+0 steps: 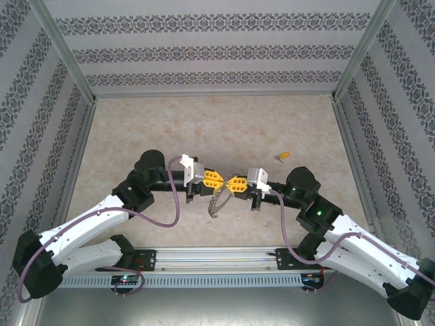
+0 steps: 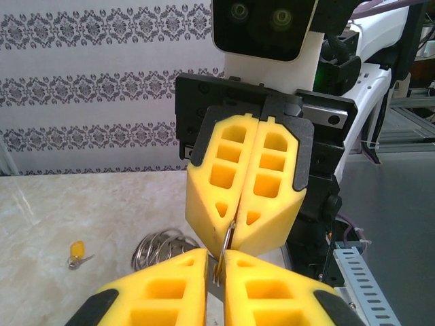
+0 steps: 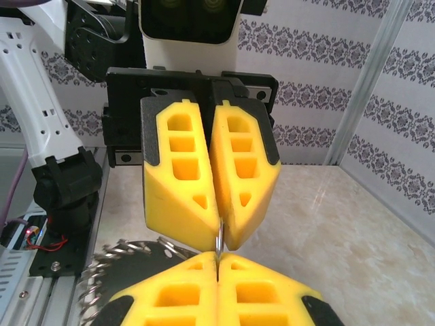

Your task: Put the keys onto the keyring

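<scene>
The right gripper (image 1: 234, 184) clamped the dangling keyring (image 1: 216, 204), the left gripper slightly open around it; the yellow-capped key (image 1: 283, 156) lay beyond, nearest the right gripper.

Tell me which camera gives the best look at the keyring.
Right wrist: the keyring is close, its dark band and fringe of wire loops clear, though partly hidden. Top external shows it small and dangling. Left wrist catches some silvery loops.

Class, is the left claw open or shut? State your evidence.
Slightly open: on the left claw, yellow fingers stand slightly apart, a thin wire of the keyring between them.
</scene>
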You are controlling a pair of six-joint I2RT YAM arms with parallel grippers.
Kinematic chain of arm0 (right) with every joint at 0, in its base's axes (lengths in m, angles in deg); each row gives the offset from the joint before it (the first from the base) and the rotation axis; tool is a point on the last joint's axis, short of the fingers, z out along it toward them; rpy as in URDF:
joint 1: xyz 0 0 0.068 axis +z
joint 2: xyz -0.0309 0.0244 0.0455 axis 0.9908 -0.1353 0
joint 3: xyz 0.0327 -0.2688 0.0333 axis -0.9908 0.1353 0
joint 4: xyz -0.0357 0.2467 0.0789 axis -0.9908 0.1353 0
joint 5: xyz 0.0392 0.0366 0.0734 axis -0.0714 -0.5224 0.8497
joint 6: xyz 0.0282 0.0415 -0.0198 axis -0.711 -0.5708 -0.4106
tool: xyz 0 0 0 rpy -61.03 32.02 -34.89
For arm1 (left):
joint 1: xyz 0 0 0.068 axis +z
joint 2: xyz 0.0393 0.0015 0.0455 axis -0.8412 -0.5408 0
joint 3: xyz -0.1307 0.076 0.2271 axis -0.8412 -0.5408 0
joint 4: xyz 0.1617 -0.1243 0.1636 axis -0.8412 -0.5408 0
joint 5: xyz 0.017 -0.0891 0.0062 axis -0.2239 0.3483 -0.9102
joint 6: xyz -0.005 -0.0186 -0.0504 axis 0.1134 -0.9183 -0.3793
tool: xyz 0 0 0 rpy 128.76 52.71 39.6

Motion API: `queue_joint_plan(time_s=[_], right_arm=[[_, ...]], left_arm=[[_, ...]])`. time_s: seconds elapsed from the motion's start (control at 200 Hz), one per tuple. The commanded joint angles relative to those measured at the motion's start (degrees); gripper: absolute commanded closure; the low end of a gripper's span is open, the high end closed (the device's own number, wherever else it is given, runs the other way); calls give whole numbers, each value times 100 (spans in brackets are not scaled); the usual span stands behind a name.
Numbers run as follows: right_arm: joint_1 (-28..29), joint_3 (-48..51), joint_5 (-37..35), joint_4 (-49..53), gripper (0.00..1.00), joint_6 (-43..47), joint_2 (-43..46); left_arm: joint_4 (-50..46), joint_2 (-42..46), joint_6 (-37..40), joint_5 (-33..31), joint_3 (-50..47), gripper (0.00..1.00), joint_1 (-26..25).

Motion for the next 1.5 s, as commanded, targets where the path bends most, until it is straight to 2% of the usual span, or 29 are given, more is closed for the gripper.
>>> queue_joint_plan(time_s=[0.0,0.545,0.839,1.084,1.294,1.384,1.499], right_arm=[[-58,-50,274,-233,100,68,73],[-61,12,470,-489,100,-20,-3],[-56,12,503,-546,100,-31,-49],[-69,38,479,-603,100,-54,6],[-72,79,539,-698,100,-86,22],[-72,96,595,-776,100,-114,50],[-81,124,655,-823,100,-143,126]], left_arm=[[363,-34,-78,225,34,89,-6],[745,-146,-296,395,-54,91,-3],[778,-150,-313,411,-101,84,-6],[769,-106,-287,394,-136,99,-3],[780,-57,-286,332,-141,100,-3],[828,-59,-321,341,-157,91,-3],[864,-52,-346,347,-184,88,-3]])
